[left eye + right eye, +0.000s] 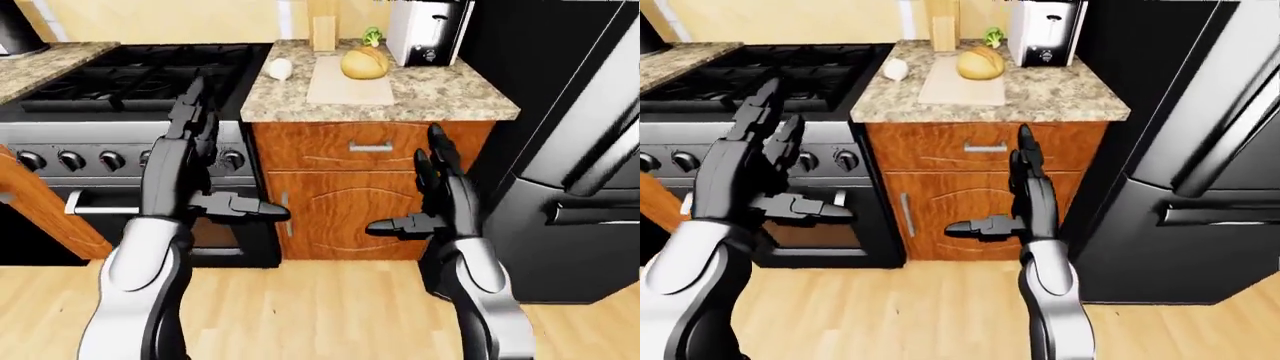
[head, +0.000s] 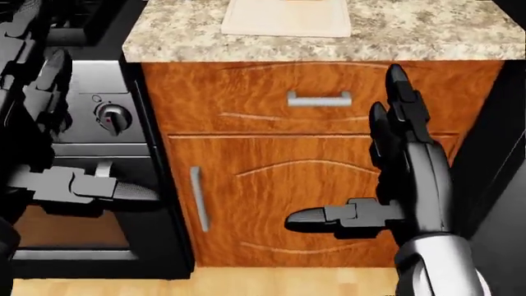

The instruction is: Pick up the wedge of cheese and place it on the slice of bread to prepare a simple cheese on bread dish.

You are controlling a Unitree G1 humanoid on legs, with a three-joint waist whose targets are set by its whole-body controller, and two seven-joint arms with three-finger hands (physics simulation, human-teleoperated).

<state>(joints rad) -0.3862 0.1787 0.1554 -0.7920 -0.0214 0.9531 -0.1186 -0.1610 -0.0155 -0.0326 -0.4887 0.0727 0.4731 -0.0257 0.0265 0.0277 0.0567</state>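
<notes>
Both my black three-finger left hand [image 1: 200,176] and right hand [image 1: 440,196] are splayed, empty; rounded yellow bread loaf [image 1: 365,63] sits at 12 o'clock of the pale cutting board [image 1: 350,84] on the speckled granite counter [image 1: 450,94]; probably firm, light, dry, so I'd pinch its sides.

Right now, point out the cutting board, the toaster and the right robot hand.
cutting board [image 1: 350,84], left-eye view, middle of its bare top.
toaster [image 1: 424,31], left-eye view, its near face.
right robot hand [image 2: 411,179], head view, the palm.
</notes>
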